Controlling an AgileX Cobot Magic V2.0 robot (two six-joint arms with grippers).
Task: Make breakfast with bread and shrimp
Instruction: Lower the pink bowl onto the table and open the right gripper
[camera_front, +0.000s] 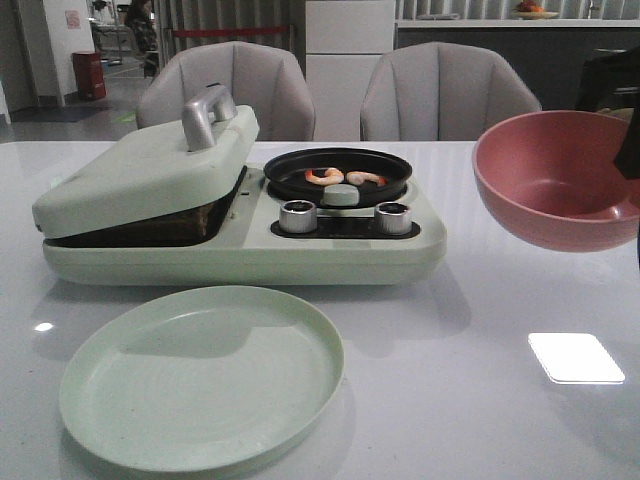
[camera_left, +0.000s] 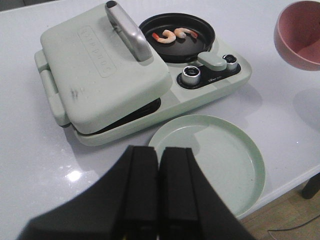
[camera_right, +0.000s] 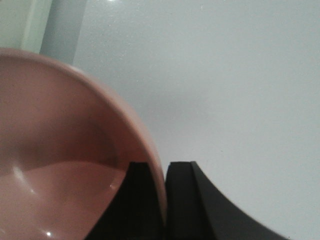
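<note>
1. Since nothing's cooked yet, the pale green plate (camera_front: 200, 375) sits bare at the near edge of the bench (camera_front: 500, 420), probably waiting for the finished food.
2. Left gripper (camera_left: 159, 190) hangs over that plate, fingers slightly apart.
3. Right gripper (camera_right: 165, 200) pinches the rim of the pink bowl (camera_front: 555, 180), lifted off the bench.
4. Both shrimp (camera_front: 343, 177) lie in the black pan (camera_front: 338, 172) of the cooker (camera_front: 240, 215).
5. What looks like bread shows under the lid (camera_front: 150, 170), propped slightly ajar.
</note>
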